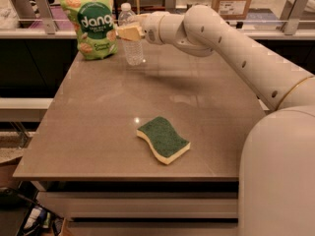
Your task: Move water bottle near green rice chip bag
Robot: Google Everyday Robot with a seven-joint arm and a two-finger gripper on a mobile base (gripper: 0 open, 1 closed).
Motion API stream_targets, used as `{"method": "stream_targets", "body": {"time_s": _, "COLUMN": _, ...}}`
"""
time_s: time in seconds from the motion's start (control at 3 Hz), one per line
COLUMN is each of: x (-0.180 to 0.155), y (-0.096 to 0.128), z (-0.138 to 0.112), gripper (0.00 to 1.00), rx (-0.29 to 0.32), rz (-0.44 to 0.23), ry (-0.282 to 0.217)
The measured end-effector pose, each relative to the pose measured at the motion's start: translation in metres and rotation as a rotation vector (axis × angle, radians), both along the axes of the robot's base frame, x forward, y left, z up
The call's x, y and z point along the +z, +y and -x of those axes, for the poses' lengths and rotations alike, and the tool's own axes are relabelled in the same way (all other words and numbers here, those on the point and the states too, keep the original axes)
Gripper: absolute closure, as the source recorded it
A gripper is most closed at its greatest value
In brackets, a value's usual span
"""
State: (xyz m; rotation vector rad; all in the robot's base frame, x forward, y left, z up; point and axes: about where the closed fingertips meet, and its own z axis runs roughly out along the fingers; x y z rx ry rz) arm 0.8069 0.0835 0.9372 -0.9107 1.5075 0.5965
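**A:** where's the water bottle (134, 50) sitting rn?

**B:** it's standing upright on the tabletop (206, 112), just beside the green rice chip bag (92, 21). My end effector (130, 32) is clamping its upper half. The sponge (163, 139) is lying well apart from the bag.

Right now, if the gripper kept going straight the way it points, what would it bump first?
The water bottle: the gripper is at its upper part, pointing left in the picture. Just beyond stands the green rice chip bag, though depth between them is unclear.
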Motion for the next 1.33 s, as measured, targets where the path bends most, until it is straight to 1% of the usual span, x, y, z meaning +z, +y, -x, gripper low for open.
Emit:
{"method": "stream_targets", "body": {"time_s": 0.33, "x": -0.0005, "y": 0.003, "z": 0.0004, "gripper": 0.83, "rx": 0.004, "rz": 0.0, "ry": 0.001}}
{"method": "stream_targets", "body": {"time_s": 1.33, "x": -0.0026, "y": 0.0121, "z": 0.0018, "gripper": 0.12, "rx": 0.016, "rz": -0.002, "ry": 0.005}}
